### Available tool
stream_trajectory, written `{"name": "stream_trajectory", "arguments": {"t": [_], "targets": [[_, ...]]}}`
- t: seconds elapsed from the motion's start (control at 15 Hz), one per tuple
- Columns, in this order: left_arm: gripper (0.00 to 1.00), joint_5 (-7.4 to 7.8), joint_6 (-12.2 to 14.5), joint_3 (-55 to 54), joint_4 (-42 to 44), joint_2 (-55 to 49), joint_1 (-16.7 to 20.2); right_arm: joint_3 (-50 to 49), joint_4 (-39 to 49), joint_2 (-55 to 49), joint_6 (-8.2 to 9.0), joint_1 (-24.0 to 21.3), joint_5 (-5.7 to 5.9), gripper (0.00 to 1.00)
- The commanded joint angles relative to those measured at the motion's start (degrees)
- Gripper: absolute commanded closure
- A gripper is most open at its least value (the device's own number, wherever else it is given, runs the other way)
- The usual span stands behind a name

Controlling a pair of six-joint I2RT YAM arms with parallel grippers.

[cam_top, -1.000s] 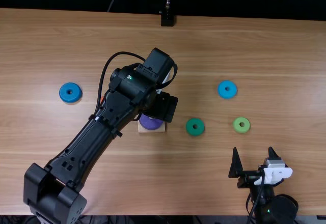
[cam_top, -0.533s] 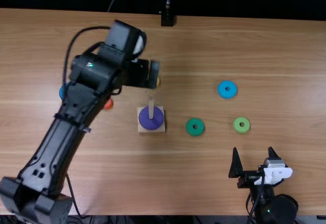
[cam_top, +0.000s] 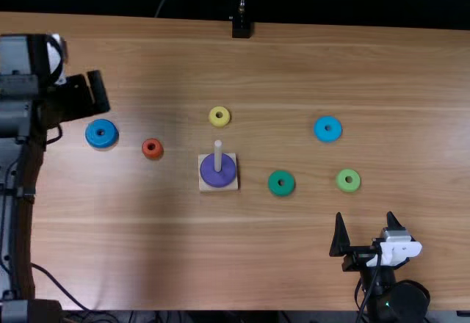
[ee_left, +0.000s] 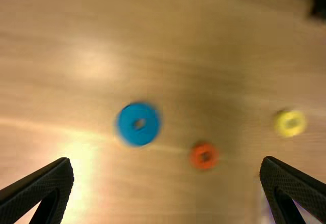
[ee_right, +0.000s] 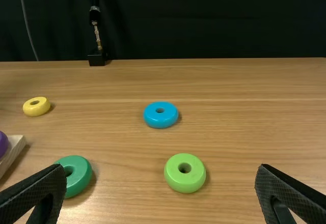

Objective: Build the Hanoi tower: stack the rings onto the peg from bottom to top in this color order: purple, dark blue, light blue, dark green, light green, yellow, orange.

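Awaiting step two: purple ring (cam_top: 218, 180) is circling peg (cam_top: 218, 153) | left gripper (ee_left: 167, 161), right gripper (ee_right: 161, 167) are gaping, empty | dark blue ring (cam_top: 94, 133), toward table's (cam_top: 70, 213) left edge, is needing centred grasp

I'm seeing my left arm (cam_top: 13, 191) at nine o'clock in the top view, its boxy black and grey segments carrying a white piece (cam_top: 56, 57) near the wrist. A thin black cable (cam_top: 60, 288) is curving out at eight o'clock. At four o'clock, my right arm (cam_top: 400, 305) is showing a rounded black joint and a white cover (cam_top: 395, 251); its tapering black fingers (ee_right: 285, 187) are showing finely meshed faces.
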Motion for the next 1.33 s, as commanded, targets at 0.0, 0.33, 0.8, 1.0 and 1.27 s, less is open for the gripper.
{"name": "stream_trajectory", "arguments": {"t": [0.0,0.33,0.8,1.0,1.27], "targets": [[0.00,1.21,13.9,-3.2,0.3,-0.8,0.7,-2.4,-4.7,-0.7,0.42,-0.4,-0.80,0.00],[0.00,1.00,26.1,-10.2,1.0,10.4,0.3,-2.4,-4.7,-0.7,0.42,-0.4,-0.80,0.00],[0.00,1.32,25.8,-9.4,13.2,19.2,0.1,-2.4,-4.7,-0.7,0.42,-0.4,-0.80,0.00],[0.00,1.32,25.8,-8.7,13.4,22.3,0.3,-2.4,-4.7,-0.7,0.42,-0.4,-0.80,0.00],[0.00,1.32,25.8,-6.5,13.3,25.8,0.3,-2.4,-4.7,-0.7,0.42,-0.4,-0.80,0.00]]}}
